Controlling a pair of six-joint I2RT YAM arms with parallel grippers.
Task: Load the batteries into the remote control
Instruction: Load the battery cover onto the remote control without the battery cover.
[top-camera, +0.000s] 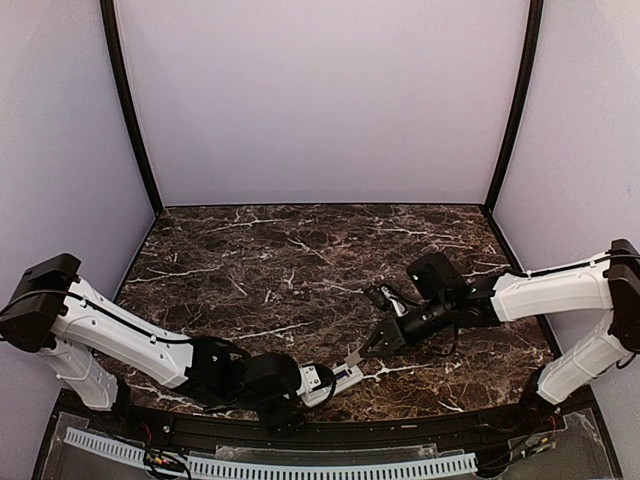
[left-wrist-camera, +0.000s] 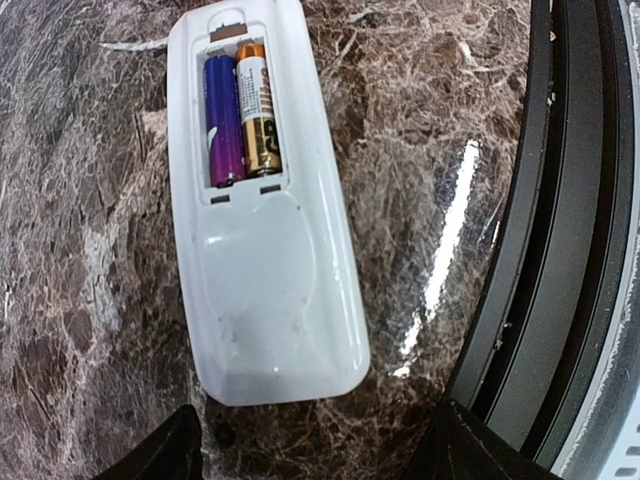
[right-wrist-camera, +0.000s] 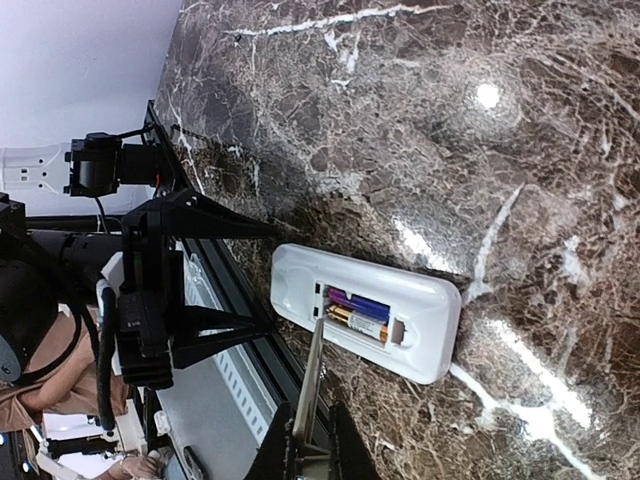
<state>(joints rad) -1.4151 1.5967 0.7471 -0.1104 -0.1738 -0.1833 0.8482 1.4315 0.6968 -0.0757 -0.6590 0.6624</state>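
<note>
L gripper = left gripper (left-wrist-camera: 318, 425): fingers (left-wrist-camera: 175, 450) wide apart, nothing held. It hovers low over the near end of the remote control (left-wrist-camera: 270, 300). From the right wrist cam its two black fingertips sit either side of that end of the remote, not gripping it; can't tell if either touches.

R gripper = right gripper (right-wrist-camera: 312, 445): jaws together, clamped on a thin pale piece (right-wrist-camera: 312, 370) seen edge-on. The piece sticks out fwd, its far tip right at the rim of the remote's compartment. Contact w/ the rim: can't tell. In the top cam the right gripper (top-camera: 365, 350) angles down toward the remote from the right, and the left gripper (top-camera: 305, 385) comes in from the left.

Remote: white, lying back-up and flat on the surface (left-wrist-camera: 80, 200), compartment uncovered. Both batteries (left-wrist-camera: 240, 115) sit inside, side by side along the remote's length: one purple, one gold and black w/ a copper-coloured end.

Surface is dark brown marble w/ white veins. Remote lies near its front edge, just beside the black rail (left-wrist-camera: 560, 250), about midway btw the two arm bases.
</note>
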